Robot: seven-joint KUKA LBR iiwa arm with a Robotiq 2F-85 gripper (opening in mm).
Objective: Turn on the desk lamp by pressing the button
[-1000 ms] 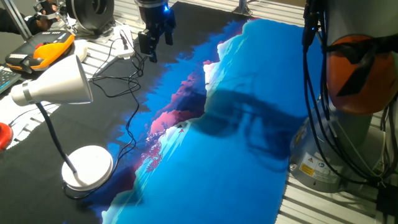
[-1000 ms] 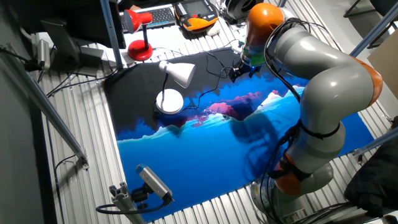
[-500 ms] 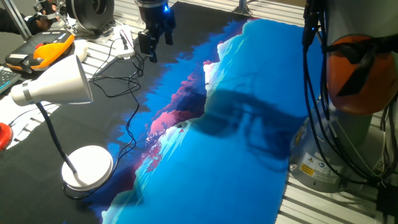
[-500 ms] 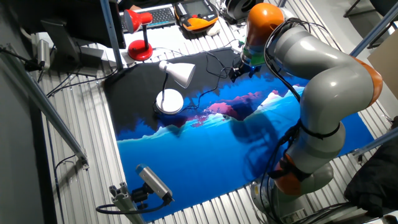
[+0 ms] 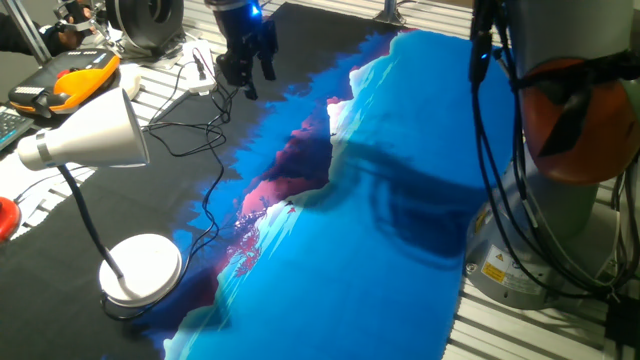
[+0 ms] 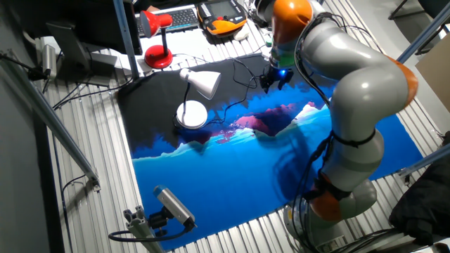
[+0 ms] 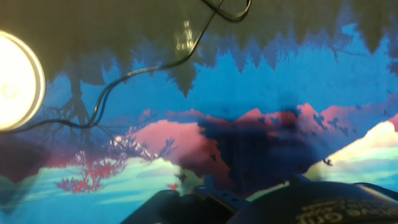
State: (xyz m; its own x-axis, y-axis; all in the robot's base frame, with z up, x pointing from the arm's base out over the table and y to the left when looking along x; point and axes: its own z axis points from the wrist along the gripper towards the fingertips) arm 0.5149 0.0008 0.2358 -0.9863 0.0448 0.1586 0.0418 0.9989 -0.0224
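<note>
Lamp [image 5: 100,160] stands on the dark end of the blue mat [image 5: 380,260]; disc base [image 5: 140,268] flat on the mat, shade [image 6: 204,83] tilted above it. Gripper [image 5: 245,75] hangs over the mat's middle, well apart from the lamp, off to the side of the black cable [image 5: 195,130]. Finger state: partly open; whether moving, cannot tell. Hand view: base [image 7: 15,81] at left edge, cable [image 7: 149,65] running from it.
</note>
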